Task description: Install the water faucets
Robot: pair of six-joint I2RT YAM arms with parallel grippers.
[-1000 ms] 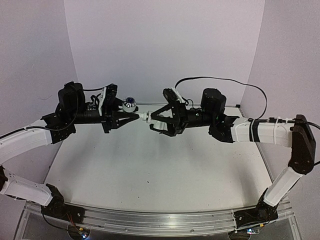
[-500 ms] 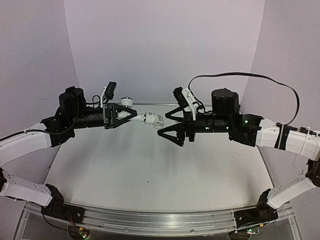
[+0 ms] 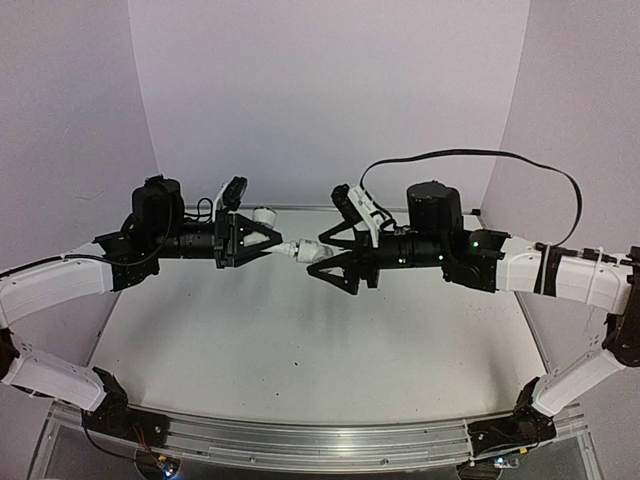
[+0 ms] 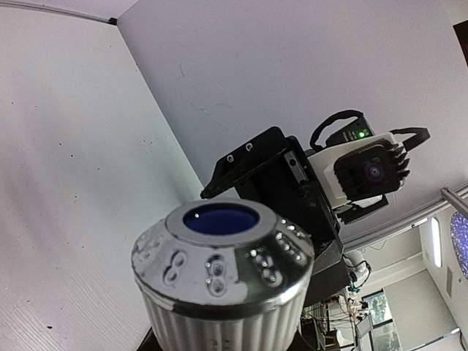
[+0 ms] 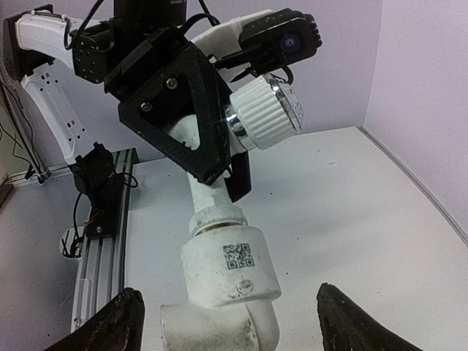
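The two faucet parts are joined into one white bent faucet (image 3: 302,251), held in the air between the arms. My left gripper (image 3: 274,245) is shut on the tap's stem. In the right wrist view its black fingers (image 5: 191,139) clamp the stem below the ribbed knob (image 5: 265,113). The elbow part with a QR code (image 5: 235,269) hangs free at the end. My right gripper (image 3: 320,257) is open, its fingertips (image 5: 122,319) wide on either side of the elbow and not touching it. In the left wrist view the silvery knob with a blue cap (image 4: 221,241) fills the foreground and hides my own fingers.
The white table (image 3: 300,340) lies below both arms. Purple walls (image 3: 330,90) close in the back and sides. A black cable (image 3: 480,160) loops above the right arm. An aluminium rail (image 3: 300,440) runs along the near edge.
My right gripper, which had backed away open, has moved left again so that its open jaws flank the elbow. My left gripper has shifted slightly right, still holding the faucet.
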